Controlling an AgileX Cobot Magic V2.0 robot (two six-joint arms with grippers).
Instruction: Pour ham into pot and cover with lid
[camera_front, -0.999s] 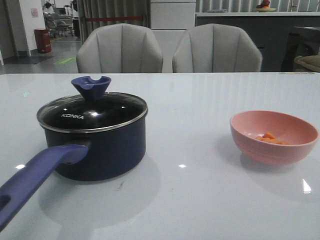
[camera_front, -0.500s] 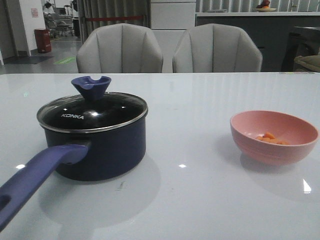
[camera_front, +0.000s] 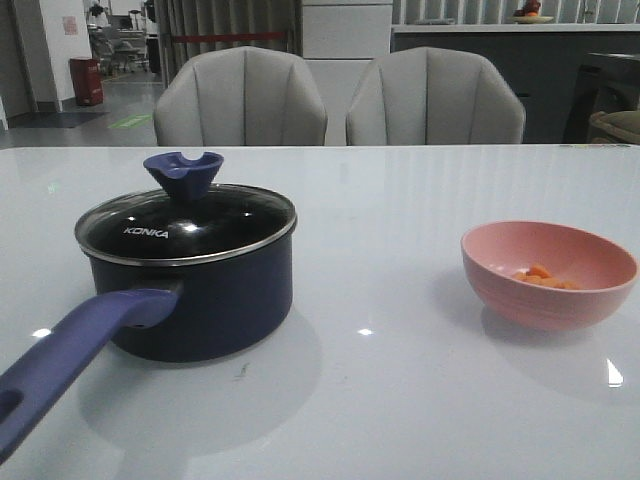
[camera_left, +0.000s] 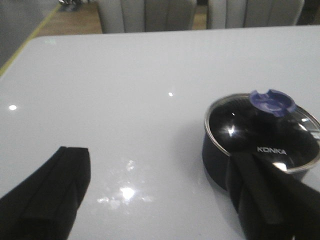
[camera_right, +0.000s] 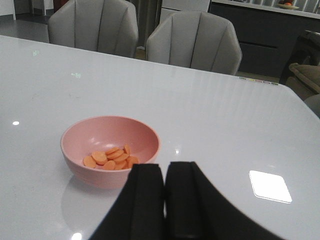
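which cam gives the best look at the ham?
Right wrist view: it looks down into the pink bowl, so the ham shows as separate orange pieces on the bottom. The front view catches only a sliver of ham over the bowl's near rim. The left wrist view shows none.

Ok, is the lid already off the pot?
No, in the front view the glass lid sits squarely on the pot, its steel rim resting all around the pot's top edge.

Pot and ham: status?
Left gripper open, right gripper shut, both empty. Lid on pot, blocking pour. Ham in pink bowl, untouched.
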